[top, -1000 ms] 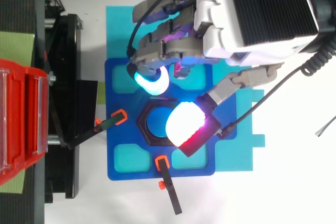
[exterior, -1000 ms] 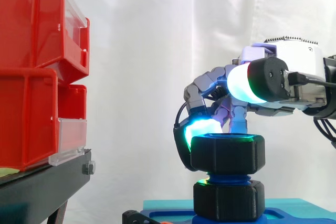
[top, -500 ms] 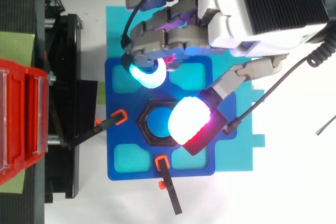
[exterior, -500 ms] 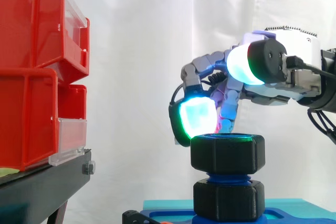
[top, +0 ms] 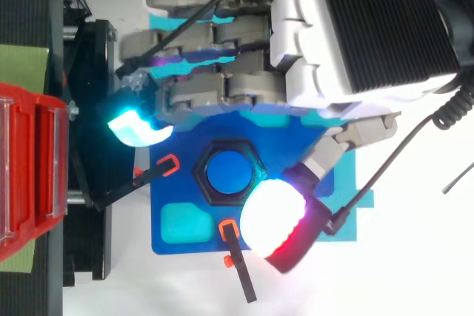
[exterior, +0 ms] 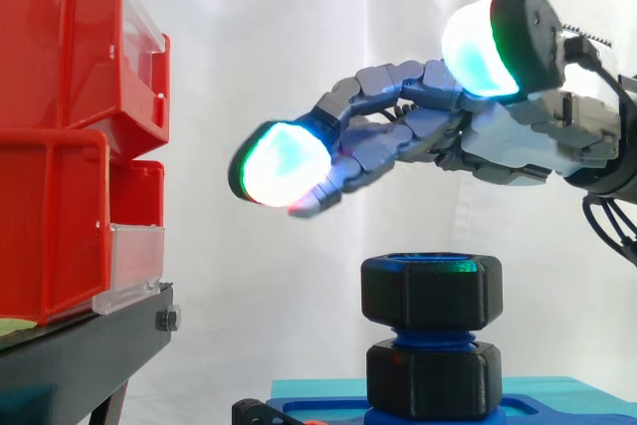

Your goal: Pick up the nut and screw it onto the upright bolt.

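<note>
I draw the hand (exterior: pixel 498 136) up off the nut (exterior: pixel 431 291). Its fingers (exterior: pixel 279 161), curled beside it a second ago, now stretch apart, empty. The nut sits below them, threaded on the upright bolt (top: pixel 229 170); the screwing looks finished.

Matt black plastic nut (exterior: pixel 431 291), smooth blue plastic bolt (top: pixel 228 170), glossy red plastic bins (exterior: pixel 60 136), white cloth curtain (exterior: pixel 299 37).

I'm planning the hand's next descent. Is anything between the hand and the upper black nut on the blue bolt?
Nothing visible does. The hand hangs open above the nut, apart from it, with open air between them in the side view. The nut already sits on the bolt.
</note>
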`<state>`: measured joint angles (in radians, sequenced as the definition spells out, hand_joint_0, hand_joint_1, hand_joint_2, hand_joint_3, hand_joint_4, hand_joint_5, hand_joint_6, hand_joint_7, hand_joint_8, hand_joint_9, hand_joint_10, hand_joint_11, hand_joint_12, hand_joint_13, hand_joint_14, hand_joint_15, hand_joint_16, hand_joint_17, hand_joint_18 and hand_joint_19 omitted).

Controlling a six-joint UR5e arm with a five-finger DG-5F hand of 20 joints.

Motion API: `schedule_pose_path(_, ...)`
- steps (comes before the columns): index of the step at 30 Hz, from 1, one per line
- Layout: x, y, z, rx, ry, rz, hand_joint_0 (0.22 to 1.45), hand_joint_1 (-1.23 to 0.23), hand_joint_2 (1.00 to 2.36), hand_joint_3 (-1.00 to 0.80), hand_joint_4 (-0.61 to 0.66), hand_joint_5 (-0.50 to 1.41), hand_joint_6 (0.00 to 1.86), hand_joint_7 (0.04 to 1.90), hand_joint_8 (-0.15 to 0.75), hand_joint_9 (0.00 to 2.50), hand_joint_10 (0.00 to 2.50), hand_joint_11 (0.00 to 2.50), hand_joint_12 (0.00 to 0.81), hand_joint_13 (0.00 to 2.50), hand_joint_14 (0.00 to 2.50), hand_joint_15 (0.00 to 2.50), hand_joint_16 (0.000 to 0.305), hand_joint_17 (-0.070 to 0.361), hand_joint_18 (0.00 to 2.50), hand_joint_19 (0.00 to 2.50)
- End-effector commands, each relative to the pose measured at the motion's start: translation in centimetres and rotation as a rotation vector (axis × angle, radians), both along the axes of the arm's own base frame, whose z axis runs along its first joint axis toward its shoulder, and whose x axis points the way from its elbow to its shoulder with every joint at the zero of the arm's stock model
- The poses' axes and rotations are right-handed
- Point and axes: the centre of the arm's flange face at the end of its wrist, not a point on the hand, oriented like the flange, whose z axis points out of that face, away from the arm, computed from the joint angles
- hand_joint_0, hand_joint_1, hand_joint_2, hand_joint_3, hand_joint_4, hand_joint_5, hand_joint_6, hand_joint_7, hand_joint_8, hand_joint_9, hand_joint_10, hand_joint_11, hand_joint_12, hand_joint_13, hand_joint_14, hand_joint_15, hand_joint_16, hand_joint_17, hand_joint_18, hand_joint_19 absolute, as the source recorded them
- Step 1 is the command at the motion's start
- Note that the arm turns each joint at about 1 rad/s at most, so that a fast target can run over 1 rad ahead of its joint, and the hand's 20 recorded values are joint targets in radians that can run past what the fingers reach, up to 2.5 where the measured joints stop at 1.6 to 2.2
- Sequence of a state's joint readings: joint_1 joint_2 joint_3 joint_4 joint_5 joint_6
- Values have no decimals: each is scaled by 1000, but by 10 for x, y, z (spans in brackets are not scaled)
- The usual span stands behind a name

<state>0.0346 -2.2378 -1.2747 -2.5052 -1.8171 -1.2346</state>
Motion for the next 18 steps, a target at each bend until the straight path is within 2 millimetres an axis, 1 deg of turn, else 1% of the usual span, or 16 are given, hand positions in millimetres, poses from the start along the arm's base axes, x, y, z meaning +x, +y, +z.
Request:
schedule_pose_path(1,1,5,0,1,3,2,445,31,1000,-500,168,-199,500,528,206,457,0,0,333,73,0,0,42,94,0,0)
schedule_pose_path(2,1,5,0,2,3,0,440,40,1000,-500,171,-201,500,531,199,396,0,0,341,29,0,0,43,98,0,0)
schedule_pose_path(6,0,10,-3,-4,21,-9,435,61,1000,-500,177,-215,500,518,187,256,0,0,348,0,0,0,46,103,0,0)
schedule_pose_path(11,-4,10,-8,-20,67,-20,432,7,1000,-500,159,-241,500,508,183,135,0,0,335,0,0,0,44,99,0,0)
schedule_pose_path(15,-6,9,-15,-25,79,-24,438,-80,1000,-500,169,-242,500,501,195,123,0,0,305,156,0,0,38,86,0,0)
schedule_pose_path(17,-7,9,-15,-25,79,-24,454,-161,1000,-500,197,-233,500,520,213,180,0,0,273,267,0,0,31,69,0,0)
schedule_pose_path(18,-8,9,-19,-27,84,-25,457,-185,1000,-500,214,-230,500,533,220,212,0,0,257,311,0,0,28,62,0,0)
